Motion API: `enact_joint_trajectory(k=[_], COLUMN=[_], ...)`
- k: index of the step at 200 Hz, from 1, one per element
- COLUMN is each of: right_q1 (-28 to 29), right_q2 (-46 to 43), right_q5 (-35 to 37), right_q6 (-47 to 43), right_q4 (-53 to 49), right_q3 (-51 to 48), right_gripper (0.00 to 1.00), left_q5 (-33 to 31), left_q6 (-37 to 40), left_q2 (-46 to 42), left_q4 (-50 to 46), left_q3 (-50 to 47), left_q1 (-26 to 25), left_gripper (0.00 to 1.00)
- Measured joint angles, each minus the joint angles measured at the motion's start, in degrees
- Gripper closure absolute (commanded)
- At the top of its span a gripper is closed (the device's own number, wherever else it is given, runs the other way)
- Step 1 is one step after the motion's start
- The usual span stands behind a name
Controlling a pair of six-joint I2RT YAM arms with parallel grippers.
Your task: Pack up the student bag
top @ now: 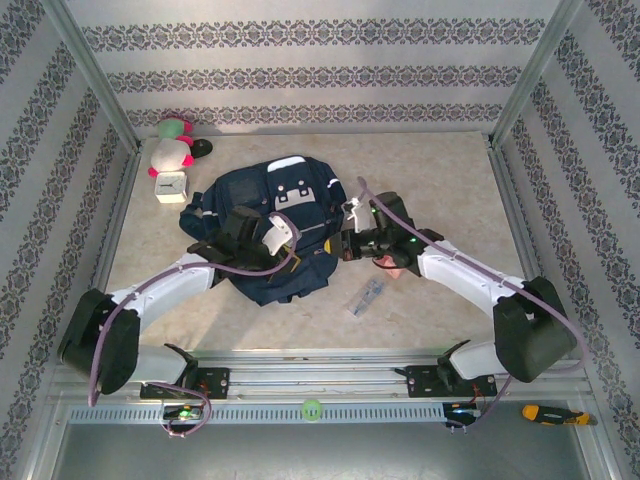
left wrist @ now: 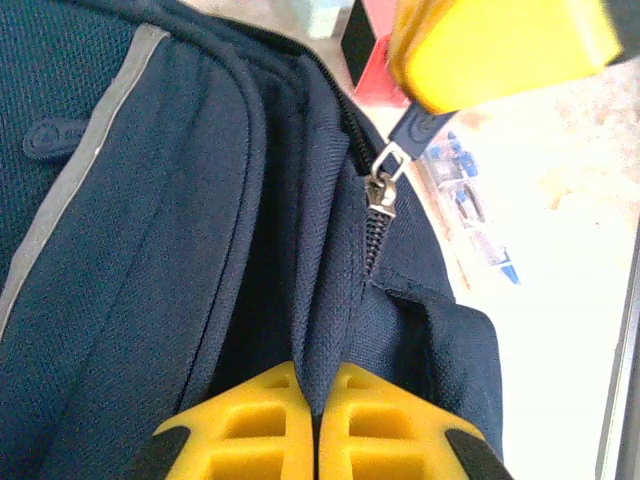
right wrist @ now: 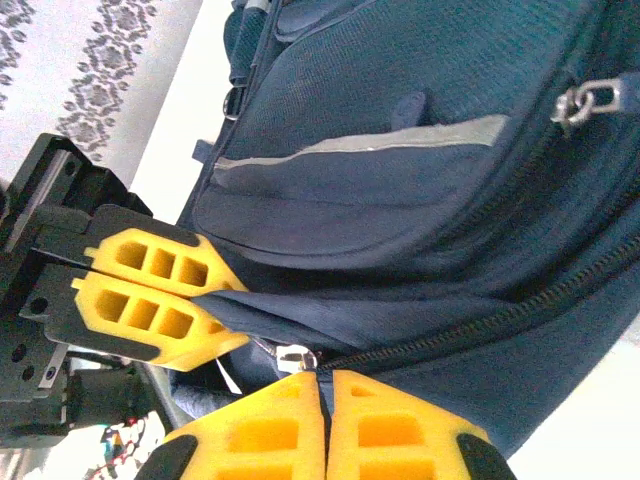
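The student bag [top: 262, 200], a navy-blue backpack with a pale stripe [right wrist: 360, 145] on its front pocket, lies in the middle of the table. My left gripper [left wrist: 316, 385] is shut on a fold of the bag's fabric beside the zipper. It also appears at the left of the right wrist view as the left gripper [right wrist: 218, 292], pinching that same fold. My right gripper [right wrist: 325, 378] is shut on the zipper pull, just behind the metal slider [right wrist: 296, 357]. In the left wrist view one right finger [left wrist: 500, 45] holds the pull tab [left wrist: 415, 125] above the slider [left wrist: 380, 192].
A pink, green and white plush toy [top: 172, 148] and a small white box [top: 171, 187] stand at the back left. A clear plastic item with blue parts [top: 368, 298] lies right of the bag, with a red item [top: 397, 267] under the right arm. A screwdriver [top: 555, 413] rests off the table, front right.
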Motion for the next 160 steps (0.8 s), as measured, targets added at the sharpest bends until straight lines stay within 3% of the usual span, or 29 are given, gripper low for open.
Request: enact_joint_trajectory(k=[38, 100, 160], right_q1=[-1.6, -1.4, 7.3], right_q2=[0.7, 1.2, -0.8], right_q5=[-5.0, -6.7, 0.5], right_q6=[-0.8, -1.2, -0.8], right_q4=[1.6, 2.3, 2.6], right_q3=[0.0, 0.0, -0.1], right_gripper=[1.00, 1.00, 1.00], left_q5=[0.0, 0.5, 3.7], left_q6=[1.2, 0.8, -4.1], left_q2=[-1.7, -1.7, -1.2], left_q4=[-0.3, -0.5, 1.7], left_q3=[0.0, -0.2, -2.4], left_q1=[0.0, 0.1, 0.6], left_gripper=[1.00, 1.00, 1.00])
